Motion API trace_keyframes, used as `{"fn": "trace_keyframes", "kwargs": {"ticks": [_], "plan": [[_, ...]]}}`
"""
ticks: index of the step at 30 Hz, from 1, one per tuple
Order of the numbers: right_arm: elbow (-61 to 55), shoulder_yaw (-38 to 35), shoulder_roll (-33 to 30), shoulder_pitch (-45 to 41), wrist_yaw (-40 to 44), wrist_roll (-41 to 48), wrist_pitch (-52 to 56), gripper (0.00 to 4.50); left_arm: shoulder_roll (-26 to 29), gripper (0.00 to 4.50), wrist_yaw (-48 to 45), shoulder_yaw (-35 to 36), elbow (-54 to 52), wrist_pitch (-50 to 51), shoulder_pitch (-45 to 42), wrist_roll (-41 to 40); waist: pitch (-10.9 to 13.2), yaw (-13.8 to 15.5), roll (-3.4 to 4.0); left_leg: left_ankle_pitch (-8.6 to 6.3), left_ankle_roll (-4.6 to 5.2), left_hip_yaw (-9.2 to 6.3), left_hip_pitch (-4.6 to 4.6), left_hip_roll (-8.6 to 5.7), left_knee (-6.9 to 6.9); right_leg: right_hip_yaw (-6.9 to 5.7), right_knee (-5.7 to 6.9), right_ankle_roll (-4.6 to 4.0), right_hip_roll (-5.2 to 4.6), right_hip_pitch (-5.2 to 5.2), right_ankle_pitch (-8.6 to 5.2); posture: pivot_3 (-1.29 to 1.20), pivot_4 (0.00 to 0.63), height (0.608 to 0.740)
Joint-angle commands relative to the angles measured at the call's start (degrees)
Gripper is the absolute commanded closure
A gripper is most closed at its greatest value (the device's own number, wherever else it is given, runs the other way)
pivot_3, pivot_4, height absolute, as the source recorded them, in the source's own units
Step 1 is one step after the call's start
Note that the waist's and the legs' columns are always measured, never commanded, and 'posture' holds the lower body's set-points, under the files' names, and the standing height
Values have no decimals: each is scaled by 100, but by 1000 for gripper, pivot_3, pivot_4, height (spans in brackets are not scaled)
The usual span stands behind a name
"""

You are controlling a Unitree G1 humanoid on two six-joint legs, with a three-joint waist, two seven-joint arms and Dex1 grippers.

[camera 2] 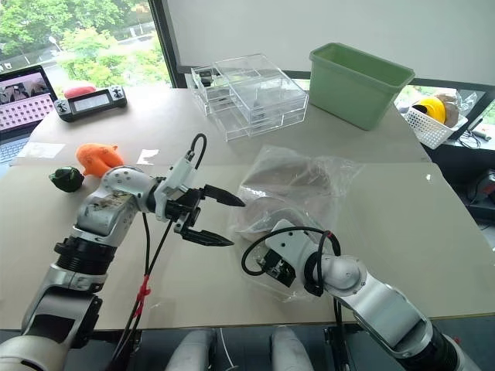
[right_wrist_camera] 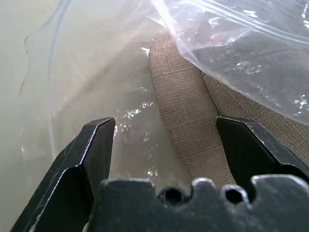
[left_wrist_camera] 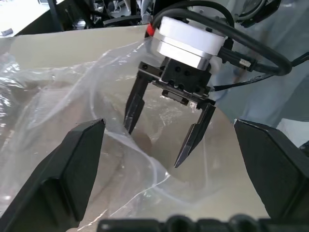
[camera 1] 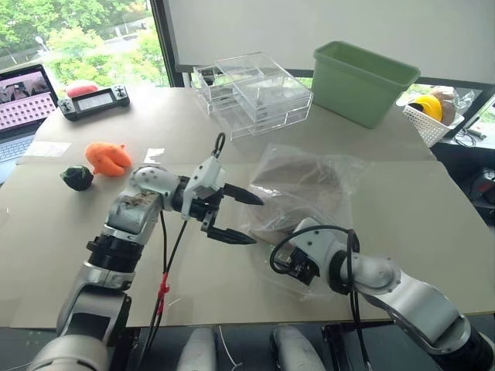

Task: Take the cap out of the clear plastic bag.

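Fingers of our left hand (camera 1: 241, 218) are spread wide and hold nothing, just left of the clear plastic bag (camera 1: 309, 182). Our right hand (left_wrist_camera: 166, 140) is also spread, its fingers pushed into the bag's near opening, straddling the cap's brim. We see the cap (right_wrist_camera: 193, 130) lying inside the bag on the worktop (camera 1: 433, 224).

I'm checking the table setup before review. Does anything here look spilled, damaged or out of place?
Nothing stands out. The cap lies inside the crumpled clear plastic bag, as expected. Left gripper and right gripper are both open at the bag. Nothing looks spilled or broken.
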Motion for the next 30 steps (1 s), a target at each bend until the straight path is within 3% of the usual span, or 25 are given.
{"fn": "trace_keyframes", "kwargs": {"ticks": [1,8,18,19,30], "plan": [[-157,-131,62,18,66,-117,106,532,-215,60,781,-460,529,-1055,-45,992,-1,12,0,0,0,0,4,-1,0,0,-1,0,0,4,0,0,150,735],[-264,-173,168,80,76,-247,234,532,-576,60,1561,-896,1407,-1841,-237,1880,-1,9,0,0,0,0,-1,-2,0,1,0,-5,0,-1,3,0,150,735],[-317,-191,214,192,102,-463,301,532,-1028,60,1826,-602,1493,-1030,-617,1569,-1,25,0,0,0,-2,-3,-5,2,-1,-1,3,-1,1,-1,0,150,735],[-317,-188,231,190,99,-478,308,532,-1013,590,1844,-607,1517,-1026,-649,1599,-1,15,0,0,0,-3,-3,-5,3,-1,-1,3,-1,1,-1,0,150,735],[-387,-238,288,198,154,-624,399,532,-1092,4440,1856,-659,1543,-982,-712,1581,-1,-1,0,0,0,-3,-2,-5,2,0,0,1,-1,1,0,0,150,735]]}}
